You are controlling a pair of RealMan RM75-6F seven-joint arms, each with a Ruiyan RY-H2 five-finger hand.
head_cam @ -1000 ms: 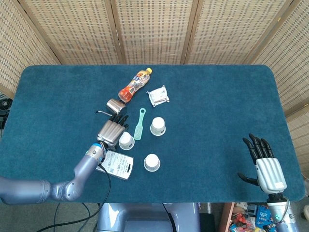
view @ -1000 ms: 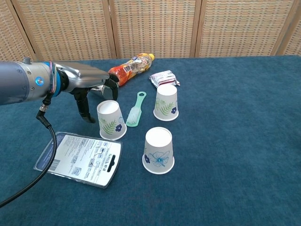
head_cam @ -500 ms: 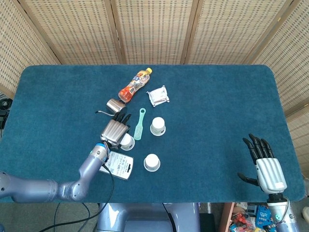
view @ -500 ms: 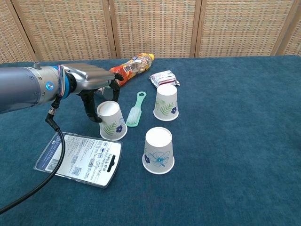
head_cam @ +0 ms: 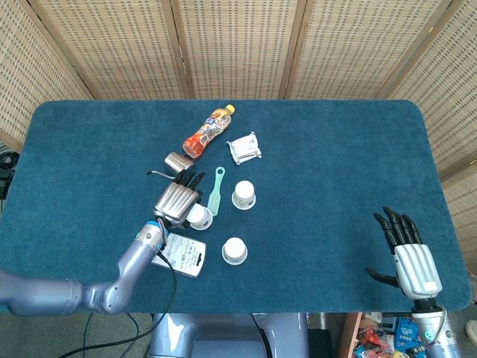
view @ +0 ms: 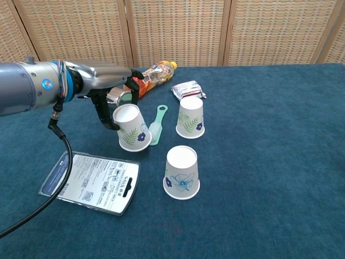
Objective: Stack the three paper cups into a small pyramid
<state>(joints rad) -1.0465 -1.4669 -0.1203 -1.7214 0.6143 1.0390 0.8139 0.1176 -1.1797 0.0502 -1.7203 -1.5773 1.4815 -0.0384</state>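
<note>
Since the earlier frame, the left hand (view: 110,89) has closed on the nearest paper cup (view: 131,127) and tipped it, so the cup now leans with its base edge lifted toward the green brush (view: 155,125). Thumb and fingers appear to pinch the cup's top, though the contact is partly hidden. Second cup (view: 190,117) and third cup (view: 182,172) stand inverted and apart on the blue table (view: 269,135). Right hand (head_cam: 411,253) hovers over the table's near edge, fingers spread, holding nothing.
</note>
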